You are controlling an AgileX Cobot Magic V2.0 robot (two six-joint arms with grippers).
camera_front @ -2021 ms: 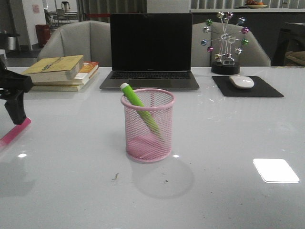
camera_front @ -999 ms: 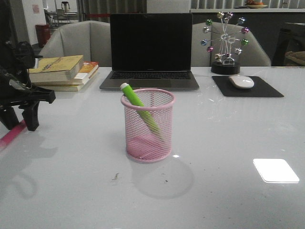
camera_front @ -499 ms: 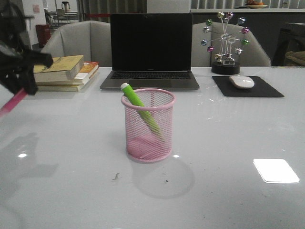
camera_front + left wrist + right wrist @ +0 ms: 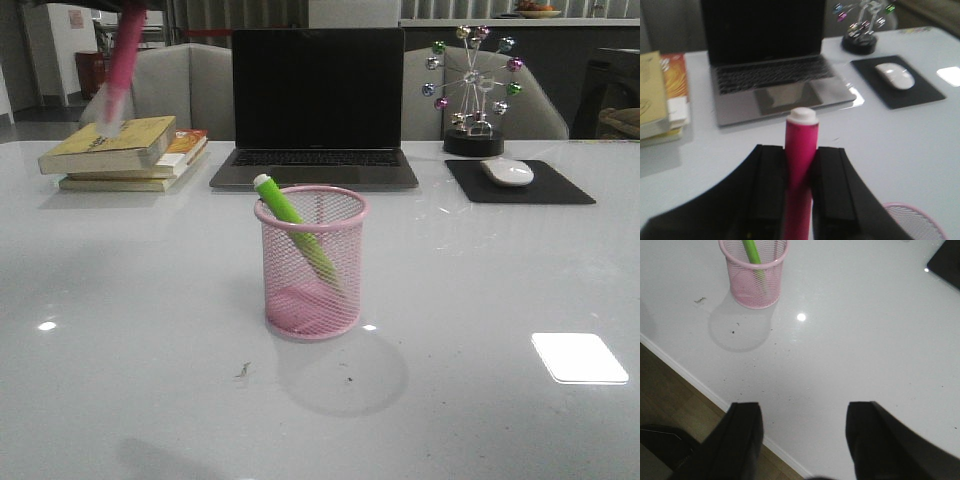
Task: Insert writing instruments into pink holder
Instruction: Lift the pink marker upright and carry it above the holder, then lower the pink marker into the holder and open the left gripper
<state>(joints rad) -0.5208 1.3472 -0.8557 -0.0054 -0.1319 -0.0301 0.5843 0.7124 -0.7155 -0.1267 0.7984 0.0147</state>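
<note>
- The left gripper (image 4: 799, 190) is clamping the magenta marker (image 4: 800, 165) between its jaws, white end out, high over the table's far left; the right gripper (image 4: 802, 435) is hanging wide and empty.
- The pink holder (image 4: 312, 262) is standing mid-table; centre the marker above its rim.
- The green marker (image 4: 296, 232) is leaning left inside, so lower into the free right side.

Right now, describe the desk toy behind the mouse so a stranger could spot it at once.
Start at the open laptop at the table's far edge and look to its right. Beyond the white mouse on its black pad stands a small ferris-wheel ornament on a round black base, the only thing ringed with shiny coloured balls.
</note>
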